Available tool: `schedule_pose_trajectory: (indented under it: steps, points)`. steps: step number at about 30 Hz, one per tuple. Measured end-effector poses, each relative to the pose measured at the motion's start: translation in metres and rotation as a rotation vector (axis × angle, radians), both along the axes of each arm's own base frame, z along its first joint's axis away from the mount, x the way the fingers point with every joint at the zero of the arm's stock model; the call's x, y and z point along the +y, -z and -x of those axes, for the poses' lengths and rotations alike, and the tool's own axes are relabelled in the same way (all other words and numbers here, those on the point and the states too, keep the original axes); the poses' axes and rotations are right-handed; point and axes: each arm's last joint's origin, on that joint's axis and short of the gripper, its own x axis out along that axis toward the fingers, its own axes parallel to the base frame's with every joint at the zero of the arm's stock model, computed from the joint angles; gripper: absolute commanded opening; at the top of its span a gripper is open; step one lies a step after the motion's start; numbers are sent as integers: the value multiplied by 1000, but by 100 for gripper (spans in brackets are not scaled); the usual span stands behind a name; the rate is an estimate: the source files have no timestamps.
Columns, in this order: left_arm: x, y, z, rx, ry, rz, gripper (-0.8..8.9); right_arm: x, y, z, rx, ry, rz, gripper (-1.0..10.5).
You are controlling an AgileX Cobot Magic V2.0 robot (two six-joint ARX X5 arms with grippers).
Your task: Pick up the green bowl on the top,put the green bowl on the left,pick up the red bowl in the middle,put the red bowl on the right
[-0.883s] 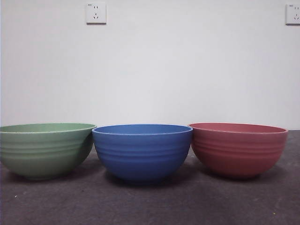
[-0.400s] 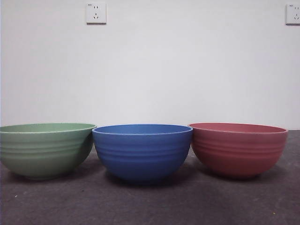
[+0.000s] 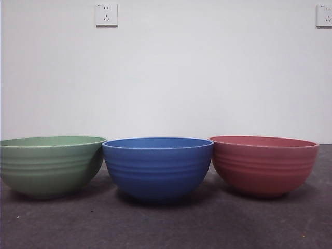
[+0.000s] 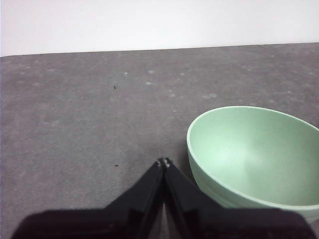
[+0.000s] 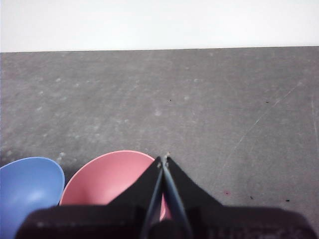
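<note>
Blue ribbed bowl upright on dark grey table; two wall sockets behind.

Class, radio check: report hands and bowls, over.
Left hand shut, empty. Right hand shut, empty. Green bowl left, red bowl right, blue bowl between. No obstruction.

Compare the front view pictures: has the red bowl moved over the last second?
No. The red bowl keeps the same place against the wall socket and its rim still meets the blue bowl at the same spot.
</note>
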Motion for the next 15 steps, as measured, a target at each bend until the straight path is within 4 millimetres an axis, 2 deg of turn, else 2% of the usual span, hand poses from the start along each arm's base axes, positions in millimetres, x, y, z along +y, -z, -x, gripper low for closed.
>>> schedule_pose_trajectory:
  steps: [15]
  points:
    - [0, 0, 0, 0, 0, 0, -3, -1, -1, 3, -15, -5, 15, 2]
